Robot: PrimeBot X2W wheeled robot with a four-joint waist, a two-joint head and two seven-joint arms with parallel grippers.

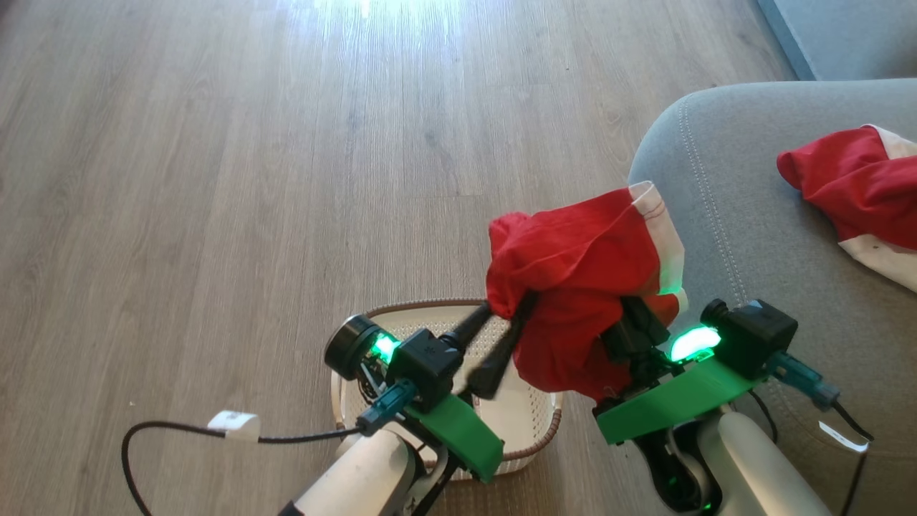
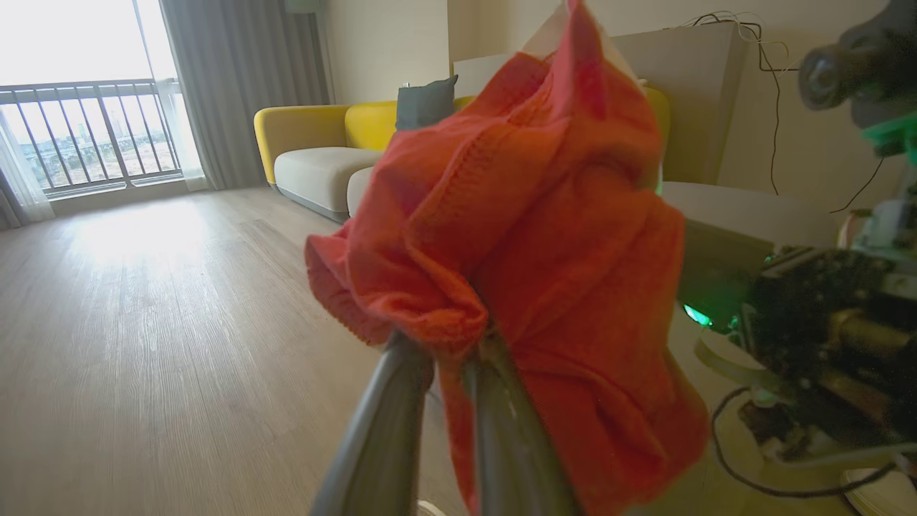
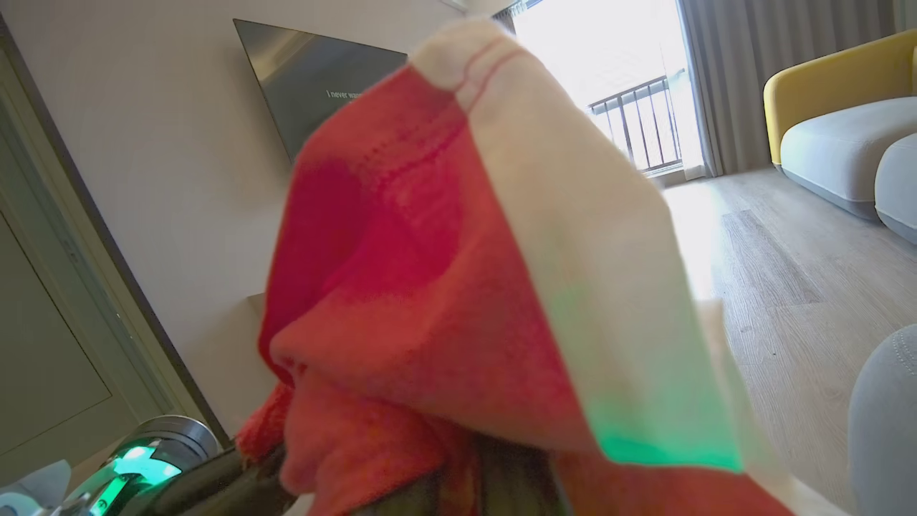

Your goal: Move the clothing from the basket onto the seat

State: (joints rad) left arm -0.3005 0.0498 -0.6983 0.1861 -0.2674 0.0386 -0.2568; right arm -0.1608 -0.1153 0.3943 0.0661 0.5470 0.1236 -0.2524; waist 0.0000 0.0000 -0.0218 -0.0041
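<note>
so, 1 garment (image 1: 573, 265) held nr basket (image 1: 526, 421), 2nd garment (image 1: 852, 186) on seat (image 1: 752, 215)

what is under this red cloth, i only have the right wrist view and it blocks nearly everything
observer: In the head view the red garment hangs above the right end of the basket, next to the edge of the seat.
operator: anything on the seat yet
observer: Yes, a second red and white garment lies on it, at the far right of the head view.
operator: is the other arm on the cloth too
observer: The left wrist view shows cloth bunched between the fingers of the left gripper; whether they clamp it I cannot tell.
</note>
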